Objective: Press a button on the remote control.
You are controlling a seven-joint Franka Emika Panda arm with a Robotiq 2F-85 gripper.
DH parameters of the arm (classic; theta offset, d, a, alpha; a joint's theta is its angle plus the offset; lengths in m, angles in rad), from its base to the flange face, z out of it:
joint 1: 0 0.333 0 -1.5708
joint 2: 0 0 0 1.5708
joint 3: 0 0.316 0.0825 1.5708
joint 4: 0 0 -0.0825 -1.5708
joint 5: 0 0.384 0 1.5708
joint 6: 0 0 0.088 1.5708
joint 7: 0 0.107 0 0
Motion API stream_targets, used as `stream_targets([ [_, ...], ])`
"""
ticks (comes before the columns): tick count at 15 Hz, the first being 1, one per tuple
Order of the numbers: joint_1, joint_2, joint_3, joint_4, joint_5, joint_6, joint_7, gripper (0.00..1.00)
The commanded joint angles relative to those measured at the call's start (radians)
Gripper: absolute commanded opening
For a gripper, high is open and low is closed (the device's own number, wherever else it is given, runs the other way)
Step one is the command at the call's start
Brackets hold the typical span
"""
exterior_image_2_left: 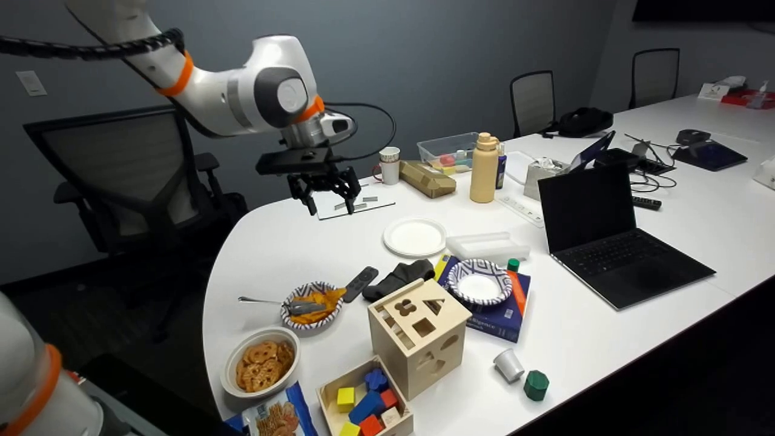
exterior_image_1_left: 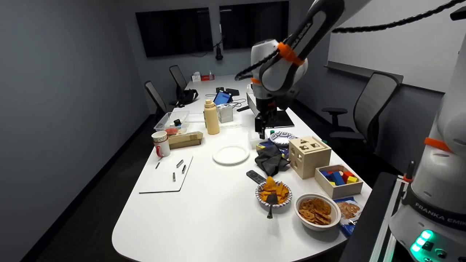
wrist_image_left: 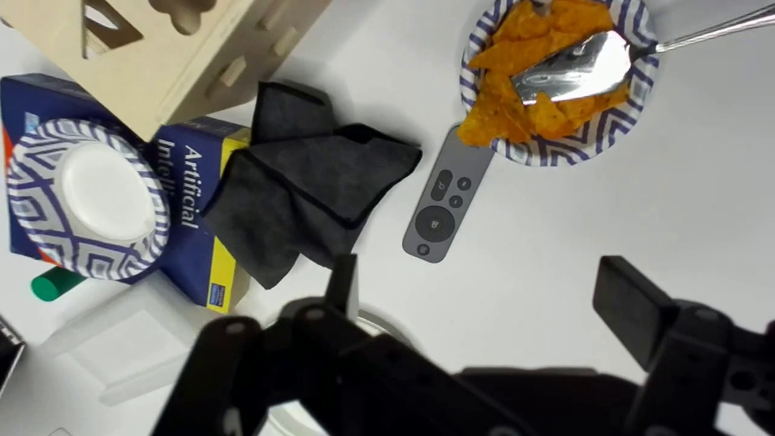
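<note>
The remote control [wrist_image_left: 448,197] is a small dark grey oblong with round black buttons. It lies flat on the white table, also seen in both exterior views [exterior_image_1_left: 256,177] [exterior_image_2_left: 361,284]. In the wrist view its far end touches or tucks under the rim of the chip bowl. The gripper [wrist_image_left: 484,293] is open and empty, its two fingers wide apart, with the remote ahead of the jaws and nearer the left finger. In the exterior views the gripper [exterior_image_2_left: 331,209] [exterior_image_1_left: 260,131] hangs well above the table, apart from the remote.
A bowl of orange chips [wrist_image_left: 557,133] with a metal server sits beside the remote. A dark cloth [wrist_image_left: 327,175] lies on its other side. A wooden shape box [exterior_image_2_left: 418,339], a white plate [exterior_image_2_left: 415,237] and a pretzel bowl [exterior_image_2_left: 260,363] stand around. Another black remote [exterior_image_2_left: 646,203] lies beyond the laptop [exterior_image_2_left: 629,260].
</note>
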Motion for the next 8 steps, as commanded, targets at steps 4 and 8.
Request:
stream_targets([
  [4,-0.032,0.411,0.020,0.259,0.122,0.087,-0.041,1.00],
  [8,-0.053,0.560,0.038,0.384,0.168,0.075,-0.061,0.58],
])
